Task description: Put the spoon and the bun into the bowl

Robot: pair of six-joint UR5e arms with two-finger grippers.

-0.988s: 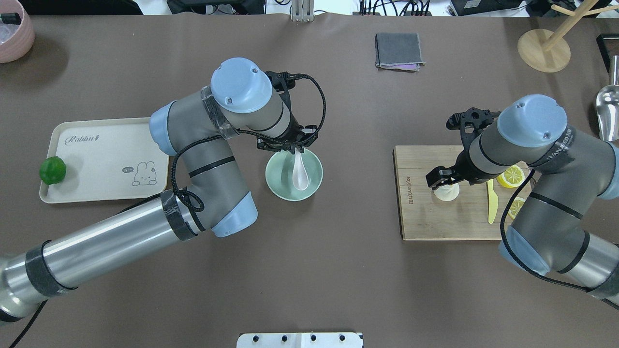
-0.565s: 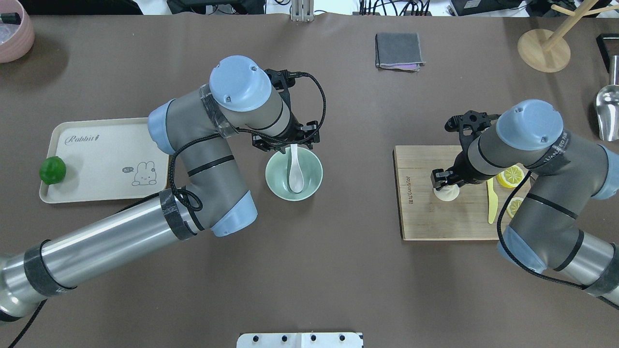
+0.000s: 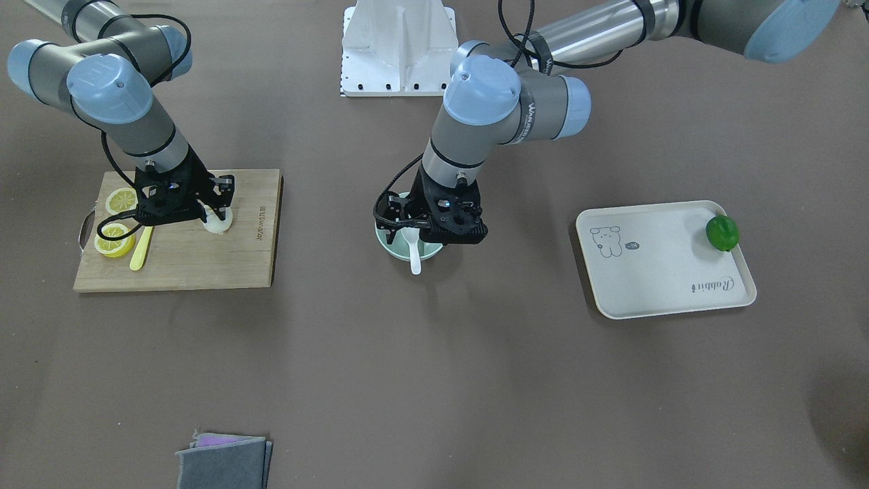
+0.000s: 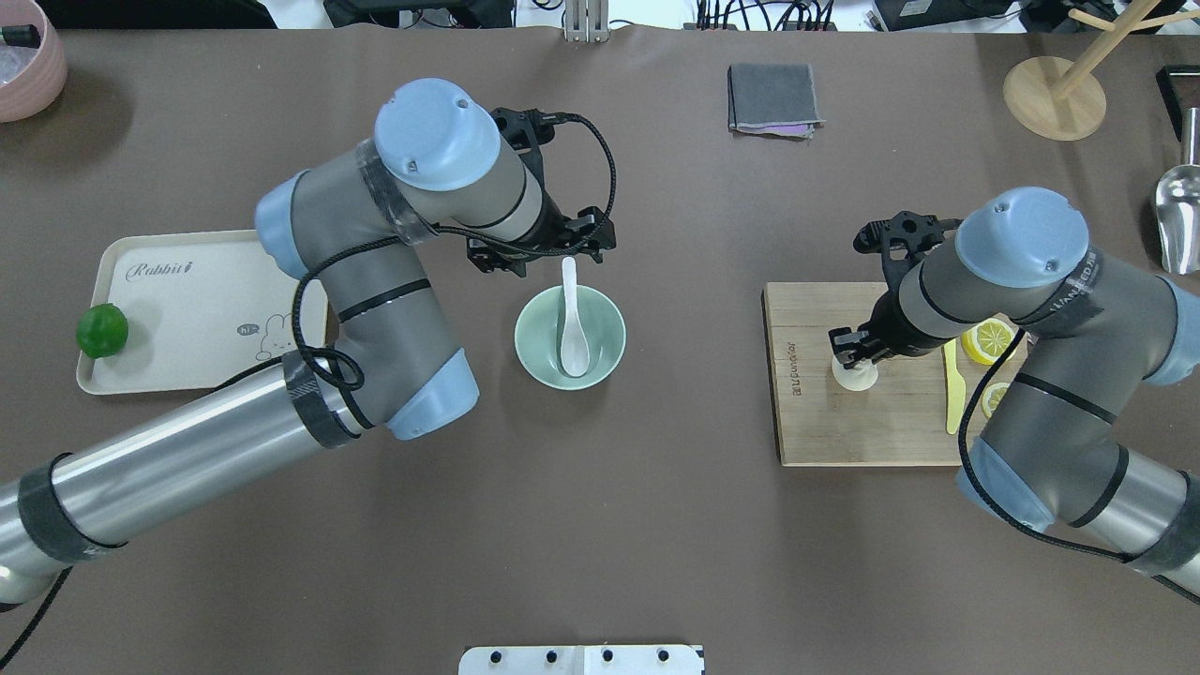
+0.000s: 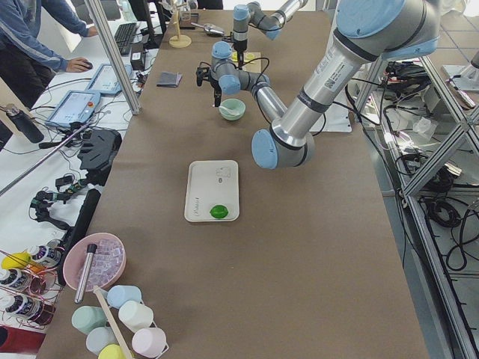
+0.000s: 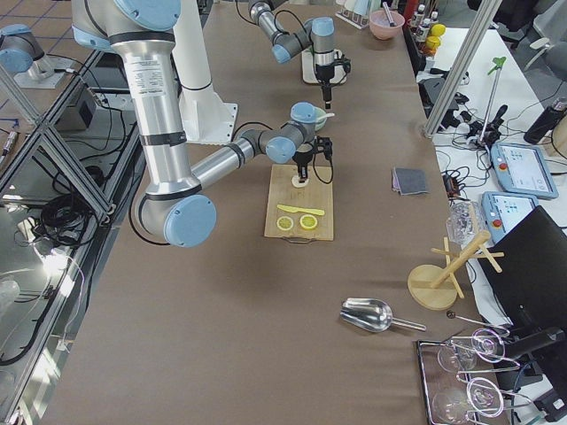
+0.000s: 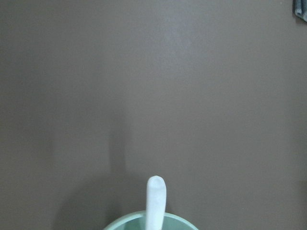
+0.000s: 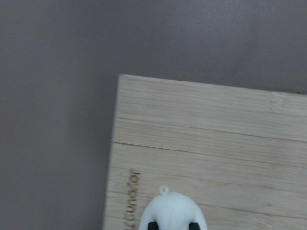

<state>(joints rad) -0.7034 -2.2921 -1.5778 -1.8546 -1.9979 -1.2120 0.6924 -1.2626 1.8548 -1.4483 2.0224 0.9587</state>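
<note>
The white spoon [image 4: 573, 342] lies in the mint-green bowl [image 4: 534, 328], with its handle over the far rim. The wrist view shows the handle [image 7: 155, 201] and the bowl's rim [image 7: 180, 220]. My left gripper [image 4: 542, 255] is open and empty, just beyond the bowl's far rim. The white bun [image 4: 855, 375] sits on the wooden cutting board [image 4: 844, 422]. My right gripper [image 4: 855, 354] is shut on the bun, with dark fingertips at both sides of it in the wrist view [image 8: 172, 211]. From the front, the spoon [image 3: 413, 248] and bun [image 3: 222, 225] also show.
On the board lie lemon slices [image 4: 991, 339] and a yellow plastic knife [image 4: 954, 389]. A cream tray [image 4: 187, 309] with a green fruit [image 4: 101, 330] is at the left. A grey cloth [image 4: 773, 98], wooden stand [image 4: 1055, 98] and metal scoop [image 4: 1179, 220] sit farther back.
My left gripper has let go of the spoon and drawn back from the bowl toward the far side. My right gripper has closed on the bun.
</note>
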